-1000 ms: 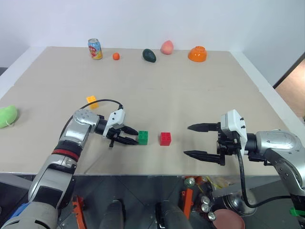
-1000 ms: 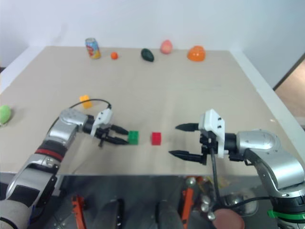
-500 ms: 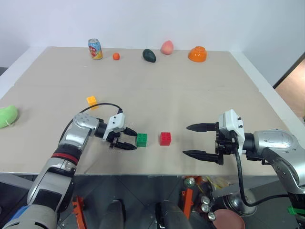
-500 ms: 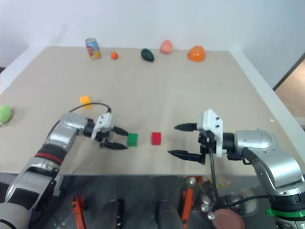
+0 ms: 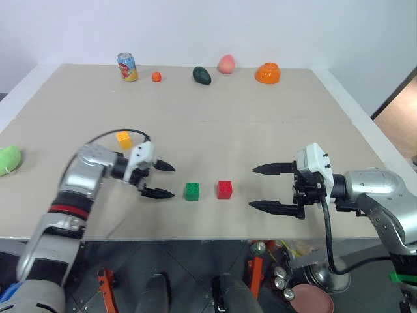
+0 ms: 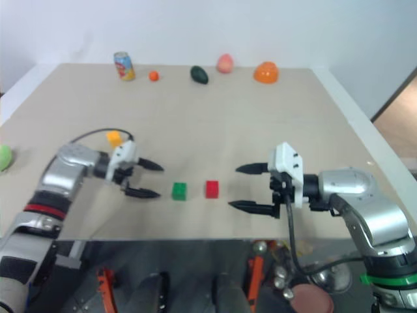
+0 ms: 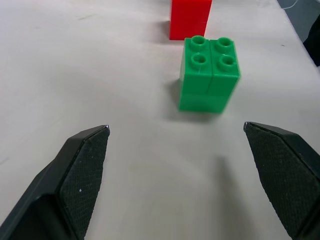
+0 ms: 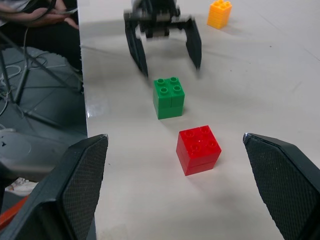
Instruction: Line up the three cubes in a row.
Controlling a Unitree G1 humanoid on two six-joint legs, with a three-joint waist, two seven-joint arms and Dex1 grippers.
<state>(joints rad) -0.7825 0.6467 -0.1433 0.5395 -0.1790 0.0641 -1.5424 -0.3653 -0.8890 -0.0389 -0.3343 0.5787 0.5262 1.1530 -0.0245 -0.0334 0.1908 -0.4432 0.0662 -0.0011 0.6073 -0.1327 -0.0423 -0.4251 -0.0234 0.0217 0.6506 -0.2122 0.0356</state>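
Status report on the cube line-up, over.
Both claws open, left claw, right claw. Green cube beside red cube; yellow cube apart. Nothing in the way.

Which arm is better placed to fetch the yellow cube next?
Probably the left. The yellow cube lies just behind the open left gripper; the right gripper sits beyond the green cube and red cube.

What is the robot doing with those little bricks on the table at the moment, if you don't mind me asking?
It is lining up three cubes. The green cube and red cube sit side by side, apart, near the table's front edge. The left gripper is open and empty beside the green one, holding nothing. The right gripper hovers open on the red cube's other side. The yellow cube lies apart, behind the left gripper, not yet in the row.
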